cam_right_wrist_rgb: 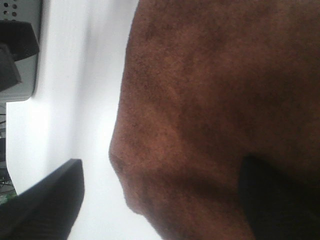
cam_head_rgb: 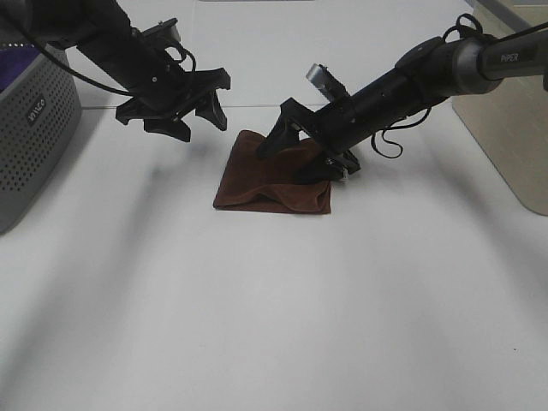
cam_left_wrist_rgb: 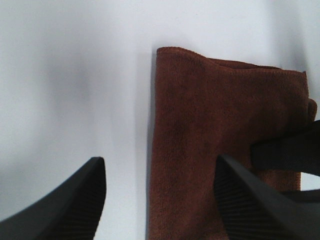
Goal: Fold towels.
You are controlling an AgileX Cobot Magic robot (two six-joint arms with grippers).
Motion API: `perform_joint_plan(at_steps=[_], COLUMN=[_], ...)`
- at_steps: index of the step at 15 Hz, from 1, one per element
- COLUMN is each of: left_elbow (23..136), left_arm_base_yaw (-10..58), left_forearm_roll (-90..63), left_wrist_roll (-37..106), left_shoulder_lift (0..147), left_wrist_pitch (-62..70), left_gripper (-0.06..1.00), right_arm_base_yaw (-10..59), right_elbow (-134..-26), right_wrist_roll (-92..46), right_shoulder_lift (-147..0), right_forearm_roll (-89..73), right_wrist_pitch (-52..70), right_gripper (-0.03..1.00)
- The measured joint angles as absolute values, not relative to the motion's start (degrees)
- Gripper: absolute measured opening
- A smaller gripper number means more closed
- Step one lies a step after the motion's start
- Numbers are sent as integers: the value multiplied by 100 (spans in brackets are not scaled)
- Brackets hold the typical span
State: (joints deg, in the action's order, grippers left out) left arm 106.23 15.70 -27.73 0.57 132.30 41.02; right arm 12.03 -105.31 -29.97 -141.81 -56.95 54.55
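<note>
On the desk (cam_head_rgb: 274,334) the towel (cam_head_rgb: 261,190) lies mid-desk, doubled and rumpled. Our right hand (cam_head_rgb: 297,161) sits low at its far right edge, jaws spread across that edge; we should catch both layers before closing. Our left hand (cam_head_rgb: 201,126), spread and empty, hovers by the far left corner. The grey bin (cam_head_rgb: 34,145) stands well left, clear of us.

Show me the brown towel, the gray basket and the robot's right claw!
brown towel (cam_head_rgb: 257,190): high view, the bare front part.
gray basket (cam_head_rgb: 26,163): high view, its perforated side wall.
right gripper (cam_head_rgb: 281,167): high view, midway between its open fingertips.
</note>
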Motion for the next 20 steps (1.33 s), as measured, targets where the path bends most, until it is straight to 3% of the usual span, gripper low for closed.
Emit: perform_joint_plan(at_steps=[6, 12, 15, 20], left_elbow=[10623, 10623, 10623, 10623], left_arm_base_yaw=[1570, 1570, 1570, 1570], left_forearm_roll=[-2727, -2710, -2584, -2086], left_wrist_roll=[57, 57, 57, 57], left_shoulder_lift=[13230, 13178, 12800, 11270], left_wrist_pitch=[4102, 4188, 4458, 5466], left_gripper=[59, 59, 59, 59], right_arm_base_yaw=[332, 252, 435, 1381], right_elbow=[-10531, -10531, -10531, -10445], right_wrist_roll=[-2871, -2848, -2366, -865], right_shoulder_lift=[-14181, -13510, -12668, -11287], right_forearm_roll=[-5609, -5202, -4062, -1616], right_wrist_pitch=[5758, 6360, 6434, 6910], right_gripper=[81, 81, 81, 81])
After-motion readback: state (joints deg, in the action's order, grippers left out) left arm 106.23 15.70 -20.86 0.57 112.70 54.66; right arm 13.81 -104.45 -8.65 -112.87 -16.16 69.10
